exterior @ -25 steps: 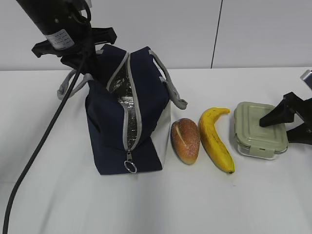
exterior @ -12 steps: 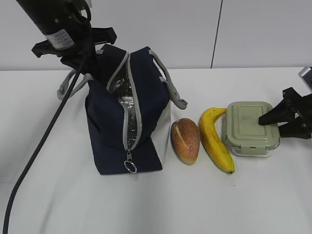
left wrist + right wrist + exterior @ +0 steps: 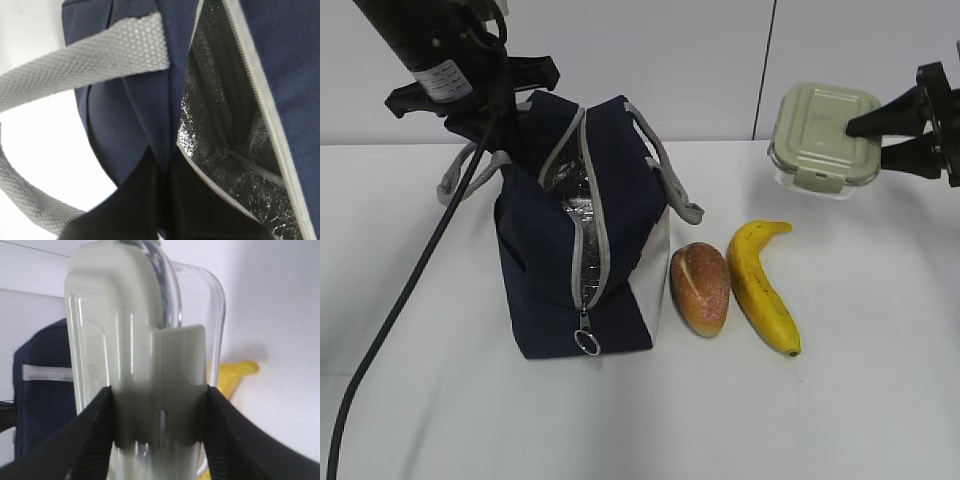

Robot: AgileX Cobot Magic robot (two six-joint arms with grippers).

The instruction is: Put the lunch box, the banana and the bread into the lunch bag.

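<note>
The right gripper [image 3: 865, 140] is clamped on one end of the lunch box [image 3: 823, 138] and holds it in the air above the far right part of the tabletop [image 3: 880, 400], so the box could tilt or slip out during the carry. The left gripper [image 3: 165, 200] is closed on the edge of the lunch bag [image 3: 582, 235] near the far left edge. I think the narrow opening could catch the box, and the bread [image 3: 701, 288] and banana [image 3: 763, 285] lie just beside the bag under the path.
</note>
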